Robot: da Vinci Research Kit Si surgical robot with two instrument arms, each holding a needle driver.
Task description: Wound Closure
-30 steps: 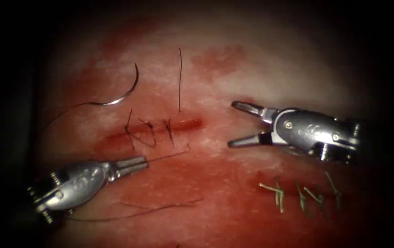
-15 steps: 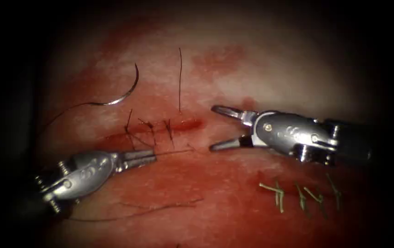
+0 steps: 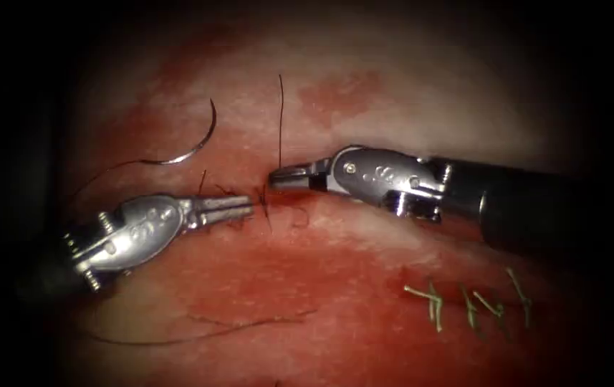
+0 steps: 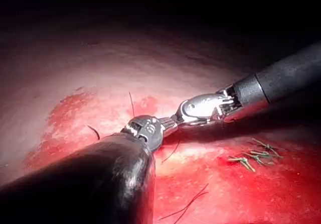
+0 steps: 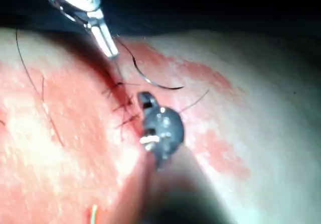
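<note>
Right tool (image 3: 276,176) clenched on thread (image 3: 280,122) at the cut (image 3: 278,197); left tool (image 3: 248,206) clenched on thread too. Needle (image 3: 195,147) lying free left of the cut. Best to keep equal tension.

The left tool (image 4: 150,129) has its jaws plain to see in the right wrist view; the right tool (image 5: 146,99) shows blurred, its grip unreadable.

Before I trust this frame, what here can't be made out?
- Endoscope view: whether the right tool actually grips the upright thread; too fine to tell.
- Left wrist view: the left tool tips, crowded against the right tool.
- Endoscope view: the needle thread's far end runs into dark.
</note>
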